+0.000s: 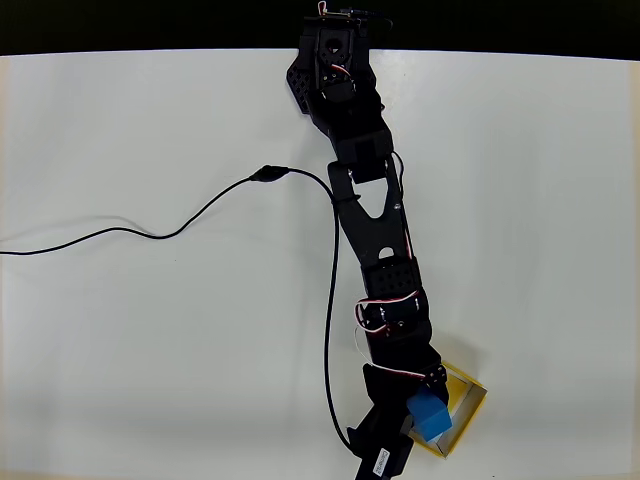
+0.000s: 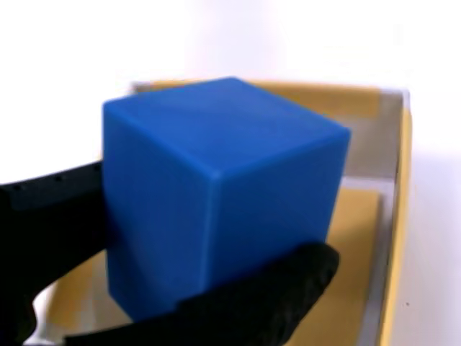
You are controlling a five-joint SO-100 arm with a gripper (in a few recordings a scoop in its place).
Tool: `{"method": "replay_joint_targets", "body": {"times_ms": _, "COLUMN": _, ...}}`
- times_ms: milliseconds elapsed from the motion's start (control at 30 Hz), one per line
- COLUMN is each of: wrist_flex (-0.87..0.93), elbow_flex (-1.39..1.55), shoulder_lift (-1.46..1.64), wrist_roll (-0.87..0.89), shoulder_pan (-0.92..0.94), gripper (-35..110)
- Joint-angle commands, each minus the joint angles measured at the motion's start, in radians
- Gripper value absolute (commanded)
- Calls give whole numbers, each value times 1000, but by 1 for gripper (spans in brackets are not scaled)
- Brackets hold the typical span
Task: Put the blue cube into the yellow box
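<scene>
Currently the black two-finger gripper (image 1: 420,415) is clamped on the small solid matte bright-blue cube (image 1: 431,414), black fingers (image 2: 50,209) pressed on opposite faces in the wrist view; cube held off the floor of the shallow square open-topped yellow box with pale rims (image 1: 470,395), which sits close to the worktop's near edge, right of centre in the overhead view; cube looks above the box's left part, near that wall, not centred; box floor (image 2: 356,238) shows open to the right of the cube in the wrist view; black cable (image 1: 180,228) trails across the white worktop (image 1: 150,330), well apart from the box; risks, as judgement: release from here could land a cube edge on the near rim and tip it out; cube sits rotated against the walls, so a corner may catch; lowering further could push the light box toward the worktop edge; fingers may snag the wall on opening.
</scene>
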Motion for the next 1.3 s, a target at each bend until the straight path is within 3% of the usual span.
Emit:
{"method": "replay_joint_targets", "body": {"times_ms": 0, "wrist_flex": -58, "elbow_flex": -144, "shoulder_lift": 44, "wrist_roll": -3, "shoulder_pan": -3, "gripper": 19}}
{"method": "replay_joint_targets", "body": {"times_ms": 367, "wrist_flex": -133, "elbow_flex": -158, "shoulder_lift": -20, "wrist_roll": 117, "shoulder_pan": -2, "gripper": 35}}
{"method": "replay_joint_targets", "body": {"times_ms": 600, "wrist_flex": -130, "elbow_flex": -150, "shoulder_lift": 80, "wrist_roll": 95, "shoulder_pan": -6, "gripper": 38}}
{"method": "replay_joint_targets", "body": {"times_ms": 967, "wrist_flex": 31, "elbow_flex": 72, "shoulder_lift": 528, "wrist_roll": 17, "shoulder_pan": 18, "gripper": 23}}
{"method": "replay_joint_targets", "body": {"times_ms": 1267, "wrist_flex": 63, "elbow_flex": 635, "shoulder_lift": 1022, "wrist_roll": -31, "shoulder_pan": 221, "gripper": 9}}
